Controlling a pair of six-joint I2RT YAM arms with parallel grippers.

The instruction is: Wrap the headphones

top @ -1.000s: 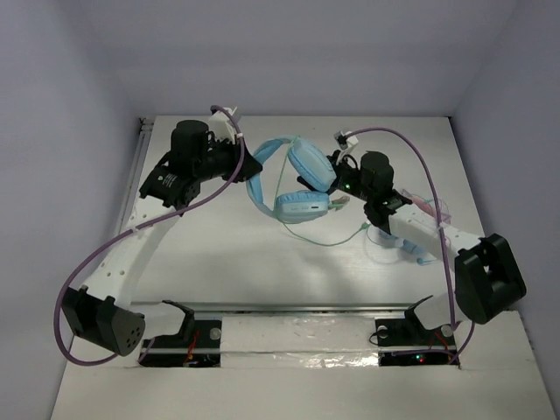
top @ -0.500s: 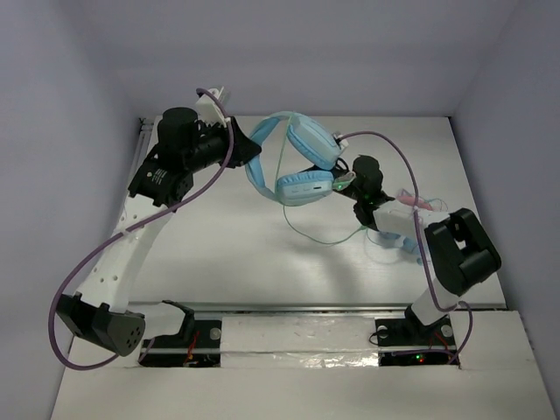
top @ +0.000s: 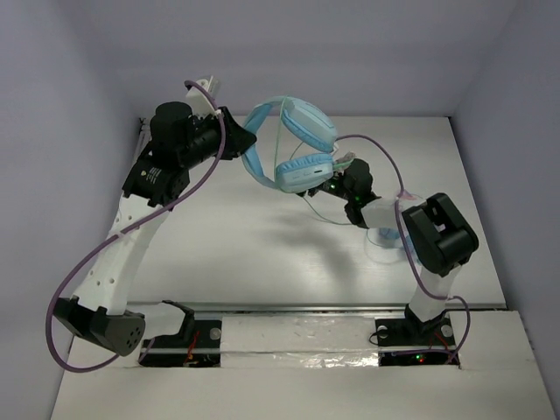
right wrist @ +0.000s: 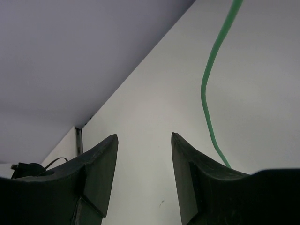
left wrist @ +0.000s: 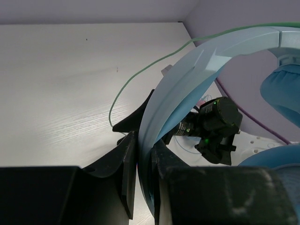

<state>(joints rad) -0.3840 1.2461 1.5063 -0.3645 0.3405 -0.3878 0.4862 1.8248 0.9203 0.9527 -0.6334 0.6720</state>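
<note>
Headphones [top: 304, 171] aloft over far middle of table [top: 227, 254], headband [left wrist: 187, 79] pinched edge-on between left fingers [left wrist: 127, 178]. Right fingers [right wrist: 101, 173] spread, empty; cable [right wrist: 204, 93] runs just beside them, outside gap. Risks: closing here likely misses cable; narrow pinch may let headband swivel or slip.

You had soft, even light from above. The white matte tabletop [top: 219, 262] was bright but not blown out, and the lavender walls [top: 70, 131] were dimmer. Only a faint, diffuse shadow lay beneath the raised light sky-blue over-ear headphones [top: 302, 131]. The crinkled silvery strip [top: 306, 337] at the near edge glinted. In the wrist views, your left hand [left wrist: 144, 140] and right hand [right wrist: 144, 138] were dark and soft-edged at close range, and the thin pale-green cable [right wrist: 208, 93] was slightly blurred.
</note>
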